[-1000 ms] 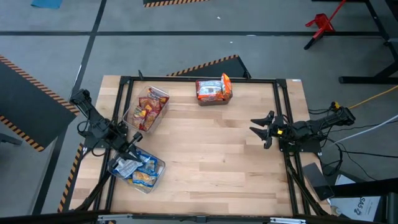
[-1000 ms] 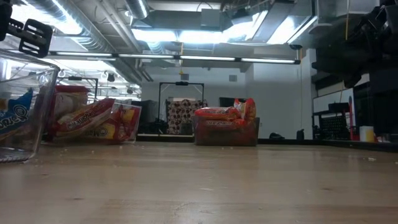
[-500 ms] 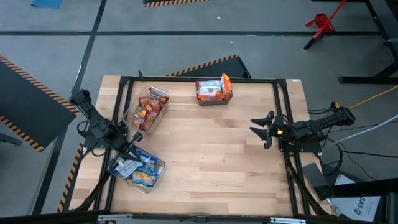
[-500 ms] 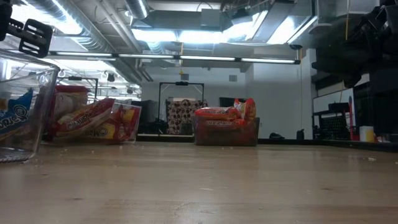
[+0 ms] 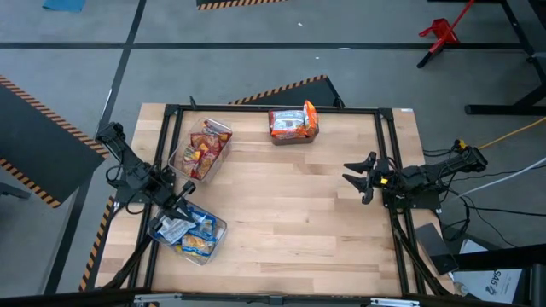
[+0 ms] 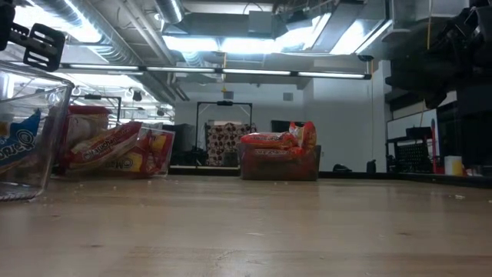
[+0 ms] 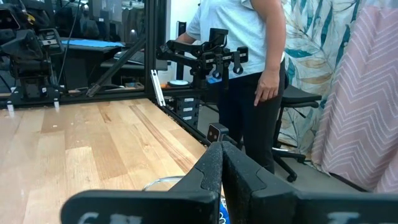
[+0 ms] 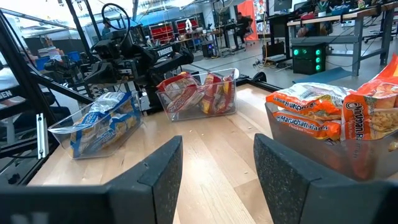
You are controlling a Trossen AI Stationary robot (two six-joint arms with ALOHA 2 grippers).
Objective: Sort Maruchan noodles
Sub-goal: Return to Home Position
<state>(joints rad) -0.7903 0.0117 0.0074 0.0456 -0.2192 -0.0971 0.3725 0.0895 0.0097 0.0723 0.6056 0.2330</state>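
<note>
The left pincer [image 5: 182,207] hangs over the edge of the lower bin [image 5: 220,230] at the high view's lower left. Its fingers [image 7: 210,171] are pressed together on nothing. That bin holds the blue packs [image 5: 193,232]. The red packs [image 5: 201,147] fill the upper bin [image 5: 224,130] at upper left, and the orange packs [image 5: 292,124] sit in the top bin [image 5: 294,140] at top centre. The right pincer [image 5: 350,174] hovers by the worktop's [image 5: 290,205] right edge with its fingers [image 8: 160,168] wide apart and empty, well apart from all three bins.
</note>
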